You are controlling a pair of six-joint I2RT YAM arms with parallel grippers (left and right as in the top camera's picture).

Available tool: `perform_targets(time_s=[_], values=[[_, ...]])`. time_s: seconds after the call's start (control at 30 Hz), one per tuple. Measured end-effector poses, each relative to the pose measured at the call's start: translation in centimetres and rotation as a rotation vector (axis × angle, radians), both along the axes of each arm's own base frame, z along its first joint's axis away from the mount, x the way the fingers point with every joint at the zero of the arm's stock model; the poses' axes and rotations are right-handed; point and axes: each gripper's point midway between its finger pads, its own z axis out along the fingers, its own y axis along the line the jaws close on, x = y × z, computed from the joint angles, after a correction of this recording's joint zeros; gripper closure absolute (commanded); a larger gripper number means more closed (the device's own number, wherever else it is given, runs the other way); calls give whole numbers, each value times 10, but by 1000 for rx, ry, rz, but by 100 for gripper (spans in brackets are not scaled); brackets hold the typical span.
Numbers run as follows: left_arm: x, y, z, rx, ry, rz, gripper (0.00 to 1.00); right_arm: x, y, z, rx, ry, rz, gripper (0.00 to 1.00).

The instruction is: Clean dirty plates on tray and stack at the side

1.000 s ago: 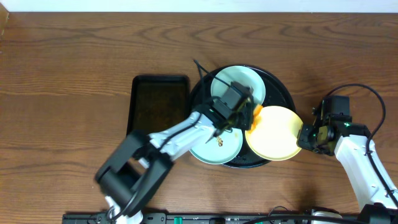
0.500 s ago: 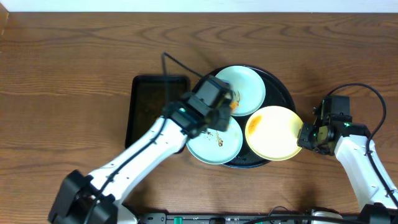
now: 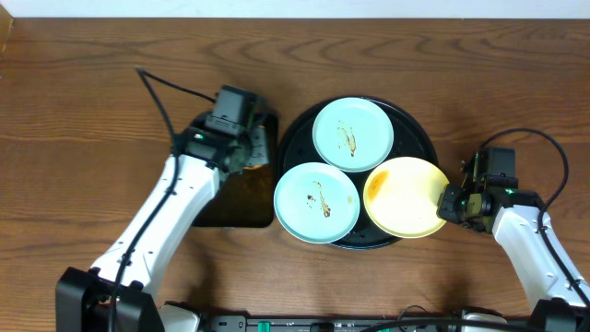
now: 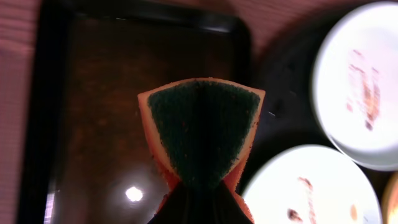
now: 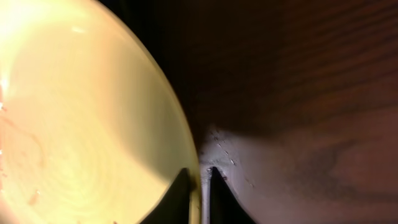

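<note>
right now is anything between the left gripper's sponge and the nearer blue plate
Nothing visible. The left gripper holds the sponge over the rectangular tray; the way to the nearer blue plate on the round tray is open.

Your left gripper (image 4: 200,194) came up from the bottom edge of the frame with its dark jaws pinched on a sponge (image 4: 199,130). The sponge was orange with a dark green scouring face turned toward the camera, and it was folded along a crease down its middle. It hung over the rectangular black tray (image 4: 93,112), whose glossy floor showed one bright glare spot. Brown wooden table (image 4: 15,93) ran down the left edge. To the right lay the round black tray (image 4: 283,106), holding two pale plates: the upper plate (image 4: 360,87) and the lower plate (image 4: 311,186), each carrying brown smears, both blurred.
</note>
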Motion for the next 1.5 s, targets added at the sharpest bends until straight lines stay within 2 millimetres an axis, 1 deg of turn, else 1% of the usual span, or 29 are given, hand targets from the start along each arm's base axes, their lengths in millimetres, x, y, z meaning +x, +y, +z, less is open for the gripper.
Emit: perform_targets(time_s=[0.07, 0.17, 0.27, 0.4, 0.47, 0.57, 0.6, 0.63, 0.7, 0.73, 0.77, 0.87, 0.97, 1.07, 1.13, 1.17, 1.23, 1.27, 1.4, 1.5], values=[[0, 11, -1, 6, 13, 28, 92, 3, 1, 1, 6, -14, -2, 99], [-1, 18, -3, 9, 25, 47, 92, 5, 1, 2, 7, -23, -2, 99], [-3, 21, -4, 13, 38, 52, 92, 10, 0, 3, 2, -41, -2, 99], [-3, 21, -4, 13, 37, 53, 92, 11, -2, 4, -9, -44, -5, 99], [-3, 21, -4, 13, 37, 53, 92, 12, -5, 8, -26, -49, -10, 99], [-3, 21, -4, 13, 37, 53, 92, 23, -14, 27, -74, -104, -17, 99], [-3, 21, -4, 13, 37, 53, 92, 29, -19, 39, -104, -139, -17, 99], [-3, 21, -4, 13, 37, 53, 92, 32, -22, 46, -126, -158, -20, 99], [-3, 21, -4, 13, 37, 53, 92, 40, -32, 66, -186, -216, -31, 99], [-3, 21, -4, 13, 37, 53, 92, 45, -40, 83, -233, -265, -40, 99], [-3, 21, -4, 13, 37, 53, 92, 47, -43, 92, -259, -291, -39, 99], [-3, 21, -4, 13, 37, 53, 92, 49, -50, 106, -327, -333, -27, 99], [-3, 21, -4, 13, 37, 53, 92, 52, -49, 116, -409, -361, 7, 99], [-3, 21, -4, 13, 37, 53, 92, 56, -44, 124, -487, -380, 51, 99], [-3, 21, -4, 13, 37, 53, 92, 61, -35, 130, -545, -401, 99, 99], [-3, 21, -4, 13, 37, 53, 92, 64, -26, 135, -585, -416, 140, 99], [-3, 21, -4, 12, 37, 53, 92, 65, -17, 141, -653, -430, 182, 99], [-3, 21, -4, 13, 37, 53, 92, 66, -7, 145, -690, -443, 219, 99], [-3, 21, -4, 13, 37, 53, 92, 64, 21, 155, -787, -474, 319, 99], [-3, 21, -4, 13, 37, 53, 92, 62, 33, 164, -865, -498, 351, 99]])
